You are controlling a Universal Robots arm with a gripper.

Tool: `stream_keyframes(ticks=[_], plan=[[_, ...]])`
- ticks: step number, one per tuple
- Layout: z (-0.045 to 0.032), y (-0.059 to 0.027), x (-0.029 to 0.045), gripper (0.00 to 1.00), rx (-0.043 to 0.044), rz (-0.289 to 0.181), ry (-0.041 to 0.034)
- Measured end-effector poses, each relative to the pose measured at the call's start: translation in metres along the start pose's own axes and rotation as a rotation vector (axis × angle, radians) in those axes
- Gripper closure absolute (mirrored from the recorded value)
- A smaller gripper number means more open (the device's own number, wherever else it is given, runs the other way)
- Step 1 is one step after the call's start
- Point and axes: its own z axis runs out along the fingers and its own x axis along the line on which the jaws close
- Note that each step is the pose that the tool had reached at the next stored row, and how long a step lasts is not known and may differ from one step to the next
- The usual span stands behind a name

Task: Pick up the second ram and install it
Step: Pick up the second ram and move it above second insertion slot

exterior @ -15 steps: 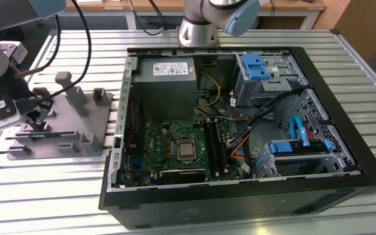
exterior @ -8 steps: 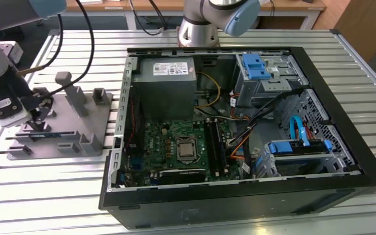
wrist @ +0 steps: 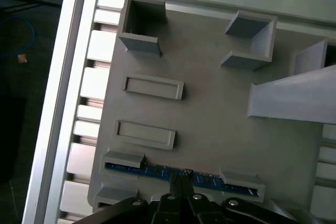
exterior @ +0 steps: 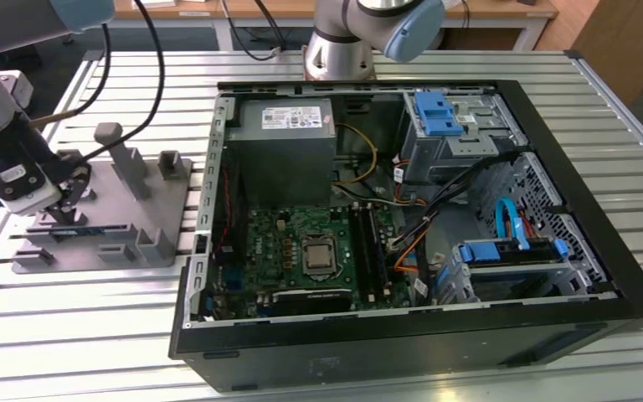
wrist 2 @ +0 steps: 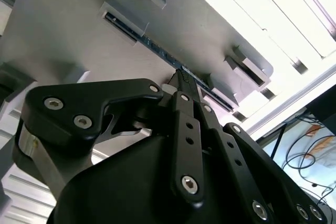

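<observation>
Black metal two-finger gripper [wrist 2: 182,77]: seen closest to the lens in both wrist views, fingers pressed together on the upper edge of the strip, at about mid-length.
Dark-blue circuit-board strip, the second ram [wrist: 152,170]: stood on edge between two low grey brackets near the tray's edge; not yet lifted out.
Grey moulded tray with slots and upright posts [wrist: 210,119]: laid on the slatted aluminium table [exterior: 635,126], at the exterior view's left of the case.
Open black desktop computer case [exterior: 589,322]: set well apart from the gripper, with long narrow black plastic sockets [exterior: 364,243] shown on its green motherboard [exterior: 288,251].
Progress: the grasp is judged made. Lifting, carrying to the case and seating in a socket are judged undone.
Hidden: the strip's middle is covered by the fingertips, and its chips and label cannot be made out. Whether any socket is already filled cannot be told, and much of the arm is cut off at the exterior view's edge.
</observation>
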Motion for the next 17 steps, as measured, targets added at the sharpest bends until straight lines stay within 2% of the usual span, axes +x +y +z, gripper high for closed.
stream_keyframes(ticks=[17], plan=[[0.0000, 0.0000, 0.0000, 0.90, 0.0026, -0.127, 0.0048]])
